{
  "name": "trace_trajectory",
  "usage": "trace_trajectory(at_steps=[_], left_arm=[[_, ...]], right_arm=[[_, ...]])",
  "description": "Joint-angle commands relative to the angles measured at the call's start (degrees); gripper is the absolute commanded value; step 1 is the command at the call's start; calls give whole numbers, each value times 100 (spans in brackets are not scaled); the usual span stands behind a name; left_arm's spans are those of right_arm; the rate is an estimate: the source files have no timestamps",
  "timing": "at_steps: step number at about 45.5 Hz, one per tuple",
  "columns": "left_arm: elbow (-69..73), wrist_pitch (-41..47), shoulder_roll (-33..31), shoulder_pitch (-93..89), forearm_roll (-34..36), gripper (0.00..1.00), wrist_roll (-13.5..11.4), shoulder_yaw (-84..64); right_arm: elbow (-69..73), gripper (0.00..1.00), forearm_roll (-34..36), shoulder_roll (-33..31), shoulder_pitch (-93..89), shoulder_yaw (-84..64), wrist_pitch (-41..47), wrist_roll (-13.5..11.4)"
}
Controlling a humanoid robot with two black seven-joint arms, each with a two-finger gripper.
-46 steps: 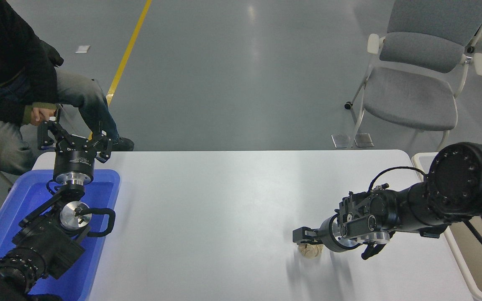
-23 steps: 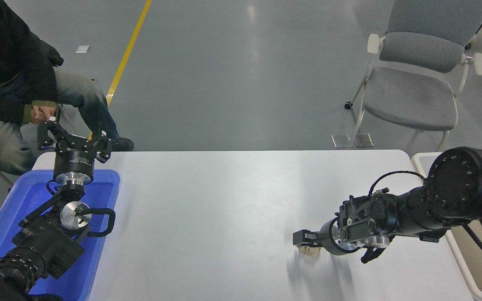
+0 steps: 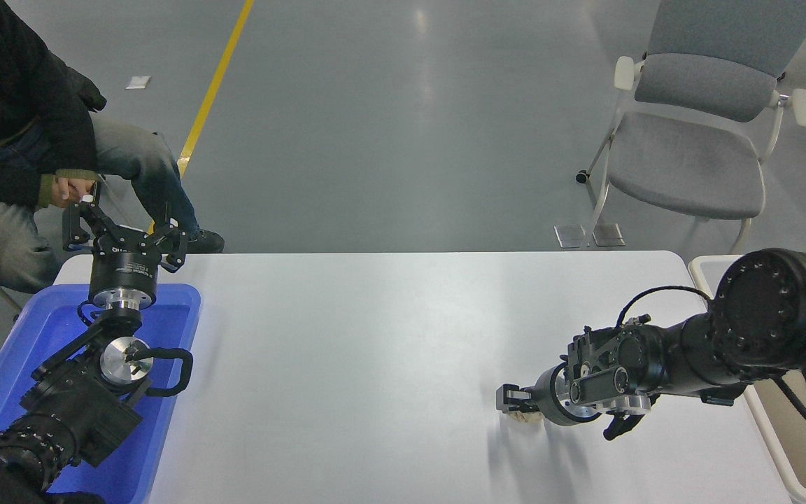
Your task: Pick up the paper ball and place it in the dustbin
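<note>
Paper ball [image 3: 527, 417] sits on the white table [image 3: 375, 336], front-right area, well short of the dustbin [image 3: 767, 427] at the table's right edge. Only a small tan sliver shows now; 1 s ago much more of it was visible below the fingers. Right gripper [image 3: 513, 402] is down over the ball, fingers drawn in vs. before and apparently clamped on it, tip shifted slightly toward the dustbin. Right arm reaches in from the dustbin side, low over the table, barely changed. Left gripper [image 3: 125, 234] is parked far from the ball at the table's left-rear corner, above the blue tray [image 3: 18, 350], fingers spread apart, unchanged. Person [image 3: 18, 133] seated beyond that corner; grey chair [image 3: 697, 133] beyond the table's far right.
</note>
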Motion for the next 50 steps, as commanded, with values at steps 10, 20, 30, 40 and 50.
trace_trajectory(at_steps=[10, 20, 30, 40, 50], left_arm=[[0, 0, 1, 5, 0, 99, 0, 0], [0, 0, 1, -3, 0, 99, 0, 0], [0, 0, 1, -3, 0, 99, 0, 0], [0, 0, 1, -3, 9, 99, 0, 0], [0, 0, 1, 5, 9, 99, 0, 0]], right_arm=[[0, 0, -76, 0, -21, 0, -1, 35], [35, 0, -76, 0, 32, -9, -1, 35], [447, 0, -111, 0, 418, -132, 69, 53], [1695, 0, -190, 0, 1823, -421, 236, 62], [2935, 0, -463, -676, 3845, -852, 762, 88]])
